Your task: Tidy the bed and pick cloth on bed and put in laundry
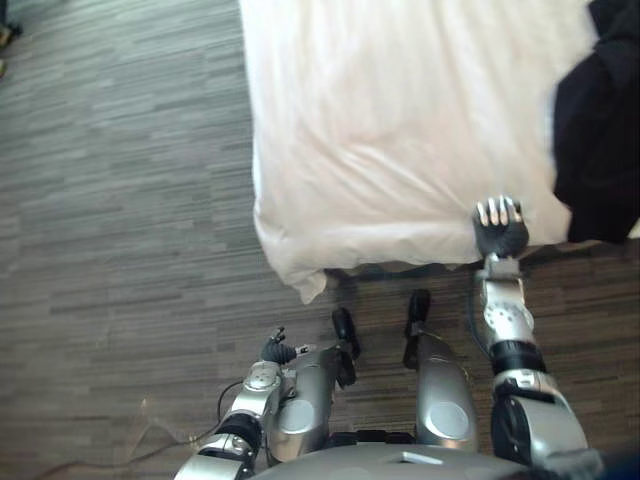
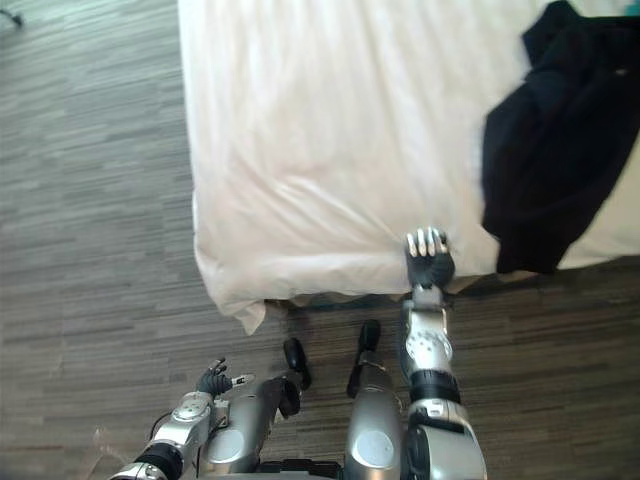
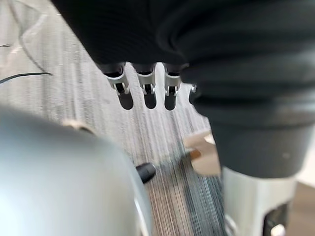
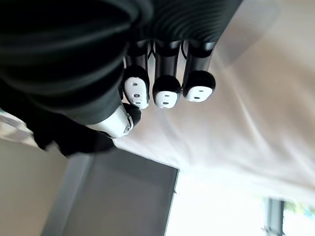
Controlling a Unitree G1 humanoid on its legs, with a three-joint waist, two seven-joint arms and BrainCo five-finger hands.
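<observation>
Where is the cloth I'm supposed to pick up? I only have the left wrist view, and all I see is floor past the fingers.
Observer: The black cloth lies on the bed, towards your right, and reaches down to the near edge.
Operator: Is my right hand anywhere near it?
Observer: The right hand is at the bed's near edge, to the left of the cloth, with a gap between them.
Operator: Is that hand holding anything?
Observer: No, its fingers are relaxed and hold nothing.
</observation>
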